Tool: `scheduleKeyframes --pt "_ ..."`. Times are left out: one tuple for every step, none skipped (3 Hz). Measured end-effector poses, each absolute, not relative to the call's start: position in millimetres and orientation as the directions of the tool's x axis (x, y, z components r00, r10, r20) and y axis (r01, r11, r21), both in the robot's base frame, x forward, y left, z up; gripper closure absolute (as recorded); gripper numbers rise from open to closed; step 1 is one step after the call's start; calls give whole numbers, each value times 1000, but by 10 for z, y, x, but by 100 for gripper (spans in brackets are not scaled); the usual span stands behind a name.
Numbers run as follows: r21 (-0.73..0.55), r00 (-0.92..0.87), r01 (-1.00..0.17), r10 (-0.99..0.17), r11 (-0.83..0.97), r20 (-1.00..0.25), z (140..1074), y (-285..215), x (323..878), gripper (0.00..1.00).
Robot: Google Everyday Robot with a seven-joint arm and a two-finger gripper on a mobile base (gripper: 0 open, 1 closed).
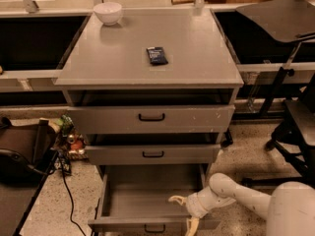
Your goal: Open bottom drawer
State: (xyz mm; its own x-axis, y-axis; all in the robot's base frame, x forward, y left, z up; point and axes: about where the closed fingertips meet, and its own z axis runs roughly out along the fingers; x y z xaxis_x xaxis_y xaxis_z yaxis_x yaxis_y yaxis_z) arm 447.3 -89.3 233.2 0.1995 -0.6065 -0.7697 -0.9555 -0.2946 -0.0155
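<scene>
The bottom drawer (129,224) of the grey cabinet stands pulled out, and its plain grey tray (147,200) shows. Its small black loop handle (154,228) sits on the low front at the bottom edge of the view. My gripper (183,213) comes in from the lower right on a white arm and sits at the right part of the drawer's front wall. One fingertip (174,199) points into the tray and the other (192,227) hangs in front of the drawer front. The fingers are spread apart and hold nothing that I can see.
The middle drawer (152,154) and top drawer (151,118) stick out a little. A white bowl (108,12) and a dark packet (157,55) lie on the cabinet top. A black chair (295,117) stands at the right. A dark bag (22,151), small clutter (71,140) and a cable (66,191) lie at the left.
</scene>
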Motion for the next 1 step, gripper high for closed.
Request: scheduleKeyframes --pt "-80 248 -958 -649 -277 -720 2875 -1098 4411 0"
